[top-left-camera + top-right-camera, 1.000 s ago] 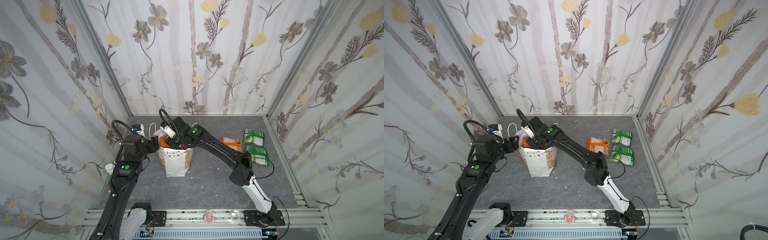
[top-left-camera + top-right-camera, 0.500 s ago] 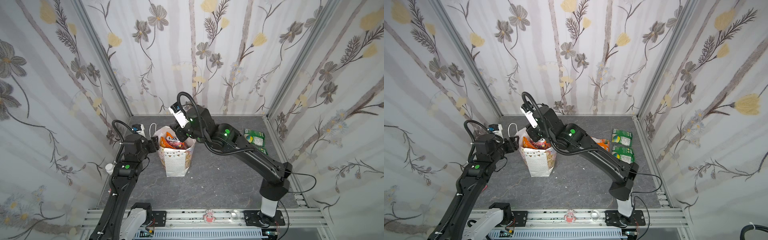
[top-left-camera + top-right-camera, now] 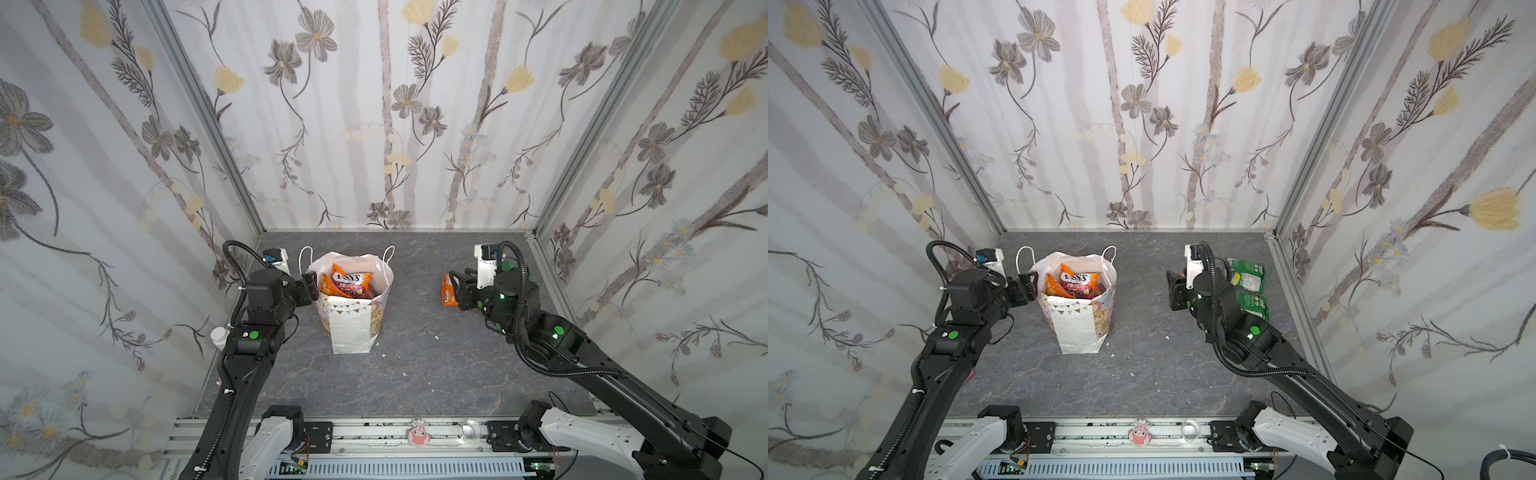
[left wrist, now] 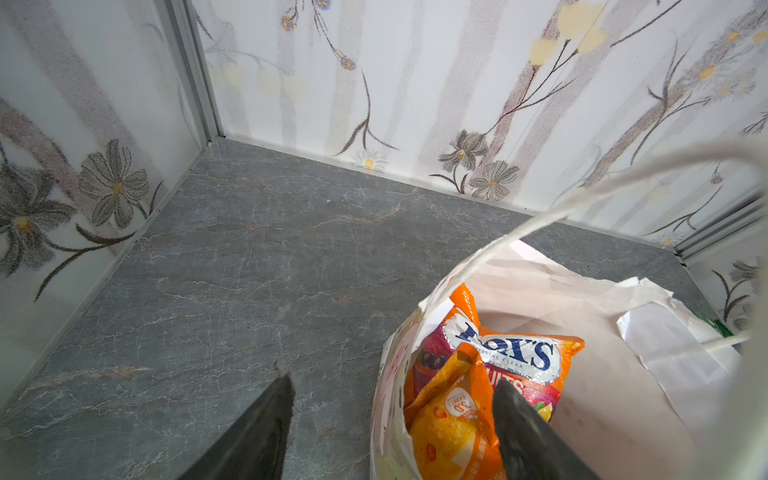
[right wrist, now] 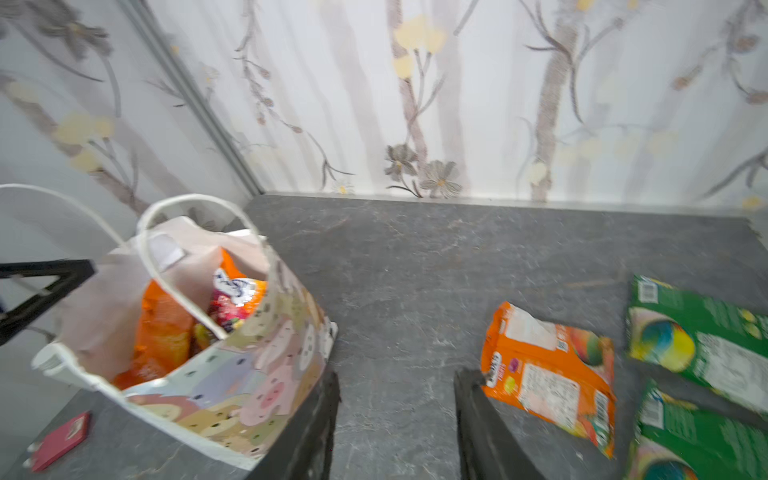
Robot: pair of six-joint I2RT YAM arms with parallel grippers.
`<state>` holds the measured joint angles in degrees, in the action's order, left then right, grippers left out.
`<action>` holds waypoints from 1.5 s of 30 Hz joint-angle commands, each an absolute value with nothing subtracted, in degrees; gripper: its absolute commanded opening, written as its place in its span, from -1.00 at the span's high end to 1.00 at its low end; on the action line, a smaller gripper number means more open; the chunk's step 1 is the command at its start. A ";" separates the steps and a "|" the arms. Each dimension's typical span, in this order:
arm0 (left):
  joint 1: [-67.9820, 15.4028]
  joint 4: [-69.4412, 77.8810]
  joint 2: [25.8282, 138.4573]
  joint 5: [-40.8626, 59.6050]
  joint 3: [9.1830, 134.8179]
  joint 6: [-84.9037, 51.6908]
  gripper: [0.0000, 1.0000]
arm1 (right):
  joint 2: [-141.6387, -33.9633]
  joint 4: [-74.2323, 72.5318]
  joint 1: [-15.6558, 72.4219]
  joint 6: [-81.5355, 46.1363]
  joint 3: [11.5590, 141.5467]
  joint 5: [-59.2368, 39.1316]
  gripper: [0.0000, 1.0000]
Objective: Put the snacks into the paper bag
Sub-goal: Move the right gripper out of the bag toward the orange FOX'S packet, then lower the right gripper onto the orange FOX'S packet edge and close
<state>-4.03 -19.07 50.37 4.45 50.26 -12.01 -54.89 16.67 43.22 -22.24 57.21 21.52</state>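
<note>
- Paper bag (image 3: 351, 328) is standing upright on table (image 3: 415, 374), mouth open, cord handles up; all places below are rel. to it.
- A top view is showing one orange packet (image 3: 448, 291) lying flat well off bag's right-arm side, with right arm (image 3: 552, 332) covering whatever lies beyond.
- A top view is showing two green packets (image 3: 1246, 274) lying farther out on that side; there the orange one is mostly hiding behind the gripper.
- Right wrist view is showing all three together: orange nearest the bag, greens beyond it. It is also showing a small red flat item (image 5: 62, 440) by bag's base on the opposite side; type: cannot tell.
- Only left wrist view is showing left gripper (image 4: 392, 382) straddling bag's rim: one finger inside the mouth, one outside, jaws standing apart, not pinching the paper.
- Right gripper (image 5: 397, 376) is hanging empty w/ jaws apart, between bag and orange packet, one fingertip just beside packet's corner.
- Vs. 1 s ago: right arm was reaching across into bag's mouth; it is now sitting back out by the loose packets. Left gripper is keeping its place at the rim.
- Contents: FOX'S candy bag (image 4: 511, 353) is lying on top inside, an orange-yellow packet (image 4: 444, 436) leaning against it near the rim. Deeper contents are not showing.
</note>
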 commanded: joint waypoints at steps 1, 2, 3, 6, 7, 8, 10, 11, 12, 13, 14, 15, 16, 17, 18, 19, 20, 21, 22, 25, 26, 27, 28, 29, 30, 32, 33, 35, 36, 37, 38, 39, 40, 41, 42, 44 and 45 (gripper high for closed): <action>-3.96 -17.49 50.51 3.55 50.10 -12.04 -0.51 | -52.33 18.25 41.32 -26.07 53.26 26.49 0.08; -4.00 -17.49 50.60 3.52 50.10 -12.00 -0.51 | -52.53 19.95 40.89 -25.78 52.34 27.99 0.05; -3.96 -17.49 50.60 3.48 50.17 -12.00 -0.51 | -53.28 21.75 40.25 -25.69 51.73 29.31 -0.01; -3.96 -17.49 50.71 3.08 50.34 -11.89 -0.51 | -58.73 26.03 38.56 -25.23 52.38 28.09 -0.14; -3.96 -17.62 50.74 2.80 50.44 -11.84 -0.51 | -60.98 26.95 38.46 -25.14 52.98 27.52 -0.15; -3.96 -17.67 50.65 2.43 50.53 -11.78 -0.51 | -63.45 27.58 38.41 -25.21 53.78 27.03 -0.15; -4.01 -17.73 50.32 2.29 50.41 -11.85 -0.52 | -67.69 27.63 38.41 -25.40 55.02 26.09 -0.17; -3.97 -17.75 50.23 2.37 50.27 -11.87 -0.52 | -69.15 27.43 38.47 -25.24 55.43 25.48 -0.18; -3.96 -17.75 50.13 2.43 50.14 -11.87 -0.53 | -70.67 27.24 38.41 -24.99 56.01 25.28 -0.18; -3.96 -17.76 50.07 2.35 50.19 -11.87 -0.53 | -72.18 27.28 38.41 -24.74 56.61 25.39 -0.18; -3.96 -17.76 50.05 2.28 50.19 -11.87 -0.53 | -73.31 27.33 38.44 -24.46 57.14 25.52 -0.18; -3.94 -17.66 49.93 2.25 50.11 -11.87 -0.53 | -74.43 27.19 38.41 -24.16 57.59 25.80 -0.18; -3.97 -17.58 49.92 2.32 50.17 -11.87 -0.53 | -75.45 27.11 38.41 -23.75 58.15 25.84 -0.19; -4.00 -17.59 49.96 2.50 50.18 -11.87 -0.53 | -76.40 27.07 38.33 -23.24 58.63 25.94 -0.19; -4.00 -17.58 49.96 2.67 50.18 -11.92 -0.53 | -77.52 26.97 38.33 -22.78 59.22 25.80 -0.19; -3.91 -17.58 49.84 2.83 50.19 -11.95 -0.54 | -78.61 26.85 38.39 -22.23 59.94 25.54 -0.19; -3.95 -17.50 49.87 3.13 50.17 -12.00 -0.54 | -79.56 26.82 38.24 -21.79 60.59 25.25 -0.20; -3.96 -17.41 49.83 3.39 50.10 -12.00 -0.54 | -80.66 26.54 38.24 -21.27 61.19 24.99 -0.20; -3.96 -17.25 49.84 3.73 50.10 -12.04 -0.54 | -81.58 26.14 38.15 -20.72 61.70 24.60 -0.20; -4.01 -17.05 50.31 5.00 50.10 -12.07 -0.55 | -85.96 26.30 37.14 -19.02 65.06 22.63 -0.21; -3.96 -17.18 50.44 5.14 50.15 -12.06 -0.55 | -87.54 26.45 36.66 -18.32 66.34 22.31 -0.21; -3.98 -17.46 50.69 5.11 50.35 -12.12 -0.55 | -89.55 26.76 36.17 -17.63 67.82 21.98 -0.21; -3.96 -17.49 50.51 5.13 50.43 -12.18 -0.55 | -91.85 27.42 35.71 -16.96 69.69 21.52 -0.20; -3.98 -17.41 50.34 5.30 50.26 -12.15 -0.55 | -94.50 28.14 35.23 -16.36 71.41 21.12 -0.19; -3.97 -17.28 50.07 5.46 50.10 -12.21 -0.56 | -96.95 28.95 34.69 -15.74 73.48 21.08 -0.18; -3.96 -17.14 49.70 5.63 49.84 -12.30 -0.57 | -100.98 30.66 34.08 -14.54 77.45 20.99 -0.13; -3.96 -17.14 49.62 5.71 49.83 -12.38 -0.57 | -103.63 31.76 33.84 -14.25 79.78 21.40 -0.11; -3.98 -17.14 49.62 5.92 49.81 -12.44 -0.59 | -107.19 31.74 33.47 -13.45 82.75 20.90 -0.09; -3.96 -17.22 49.57 5.90 49.81 -12.44 -0.60 | -108.47 31.39 33.28 -13.13 83.77 20.57 -0.06; -3.97 -17.23 49.58 5.97 49.79 -12.40 -0.60 | -109.77 31.45 33.20 -12.89 84.94 20.82 -0.04; -3.96 -17.22 49.56 6.00 49.83 -12.39 -0.60 | -110.58 31.49 33.13 -12.75 85.75 21.38 -0.03; -3.96 -17.23 49.44 6.04 49.79 -12.40 -0.60 | -111.93 31.91 32.92 -12.66 86.72 21.95 -0.02; -3.96 -17.16 49.40 6.15 49.75 -12.39 -0.60 | -113.00 32.38 32.74 -12.66 87.51 22.45 -0.02; -3.96 -17.14 49.42 6.16 49.74 -12.39 -0.60 | -114.04 33.06 32.65 -12.66 88.19 22.77 -0.02; -3.96 -17.14 49.40 6.22 49.74 -12.39 -0.60 | -115.10 33.91 32.56 -12.65 88.94 23.41 0.00; -3.96 -17.10 49.45 6.41 49.75 -12.39 -0.60 | -116.54 35.60 32.62 -12.62 89.97 23.94 0.02; -3.96 -17.07 49.40 6.46 49.75 -12.31 -0.60 | -116.98 35.73 32.64 -12.57 89.96 24.20 0.02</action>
